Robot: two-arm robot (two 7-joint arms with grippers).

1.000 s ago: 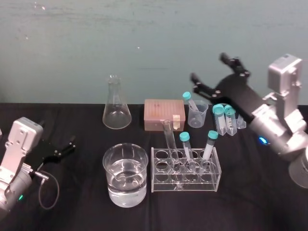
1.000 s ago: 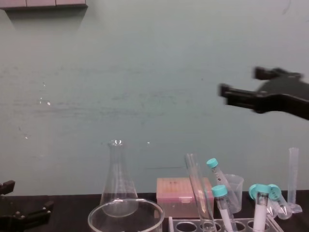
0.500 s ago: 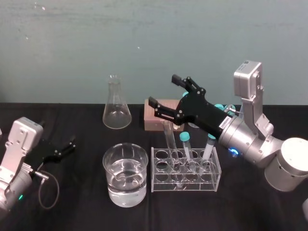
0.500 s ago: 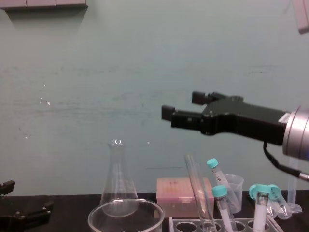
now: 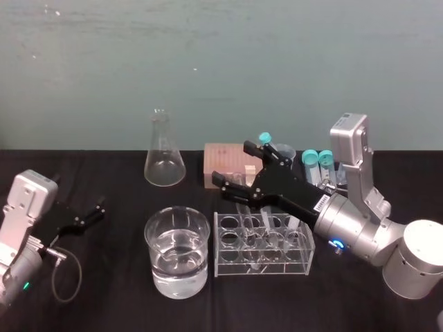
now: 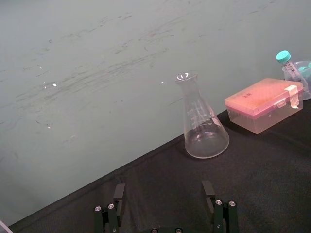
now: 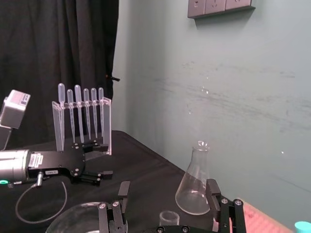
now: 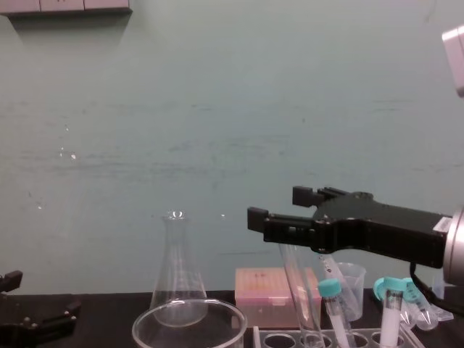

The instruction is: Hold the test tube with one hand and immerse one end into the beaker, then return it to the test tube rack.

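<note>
The long black right hand (image 5: 230,160) hangs over the pale translucent test tube rack (image 5: 263,266) at centre right of the head view, covering a short upper part of the long slim clear glass test tube (image 8: 299,290). The chest view shows that tube standing in the rack, just under the hand. The right wrist view shows the tube's open mouth between spread fingers (image 7: 123,193), untouched. The wide clear glass beaker (image 5: 176,280) sits left of the rack. The left hand (image 5: 97,209), fingers apart, rests at lower left.
</note>
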